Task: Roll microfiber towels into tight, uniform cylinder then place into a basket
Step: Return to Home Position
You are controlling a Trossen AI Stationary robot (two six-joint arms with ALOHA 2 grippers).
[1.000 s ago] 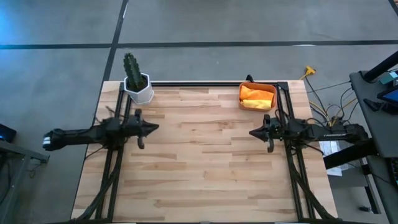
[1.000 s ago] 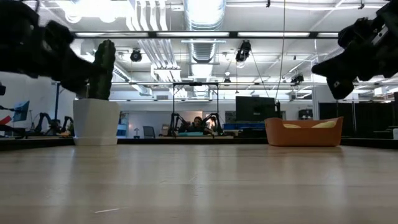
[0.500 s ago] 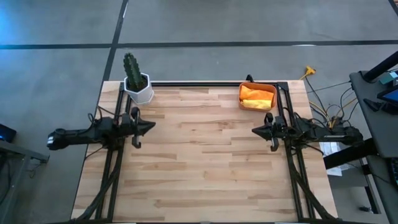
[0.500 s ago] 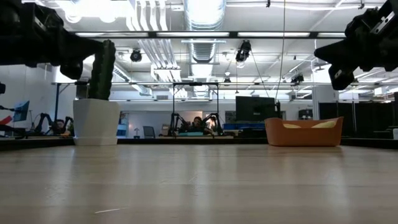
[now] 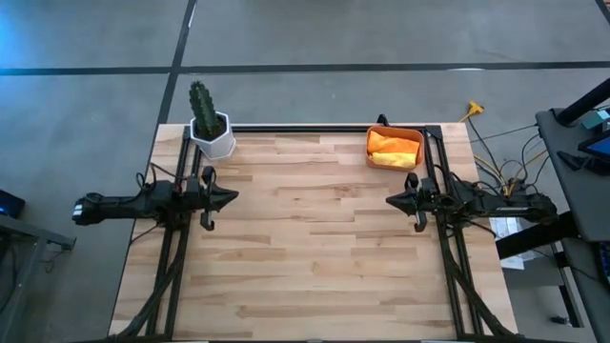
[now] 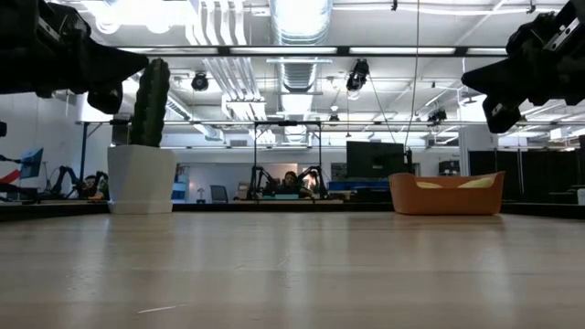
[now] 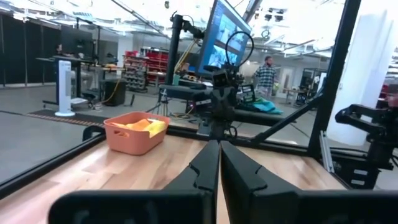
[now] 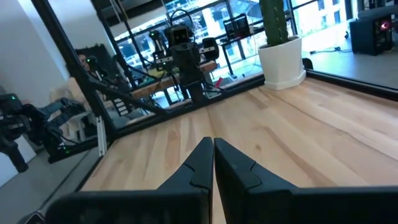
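Item: basket [image 5: 395, 133] on counter [image 5: 315, 248], w/ orange towel [image 5: 387, 141] & yellow towel [image 5: 402, 158] inside. I read right claw [image 5: 391, 202] near basket, left claw [image 5: 232, 197] well apart from it. Both pinched closed, empty.

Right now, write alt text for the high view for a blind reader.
Seen from above, a salmon-red basket holding the orange and yellow towels sits at the top right corner of a wooden table. The left gripper and right gripper, both shut and empty, point toward each other from the table's sides. A potted cactus stands at the top left corner.
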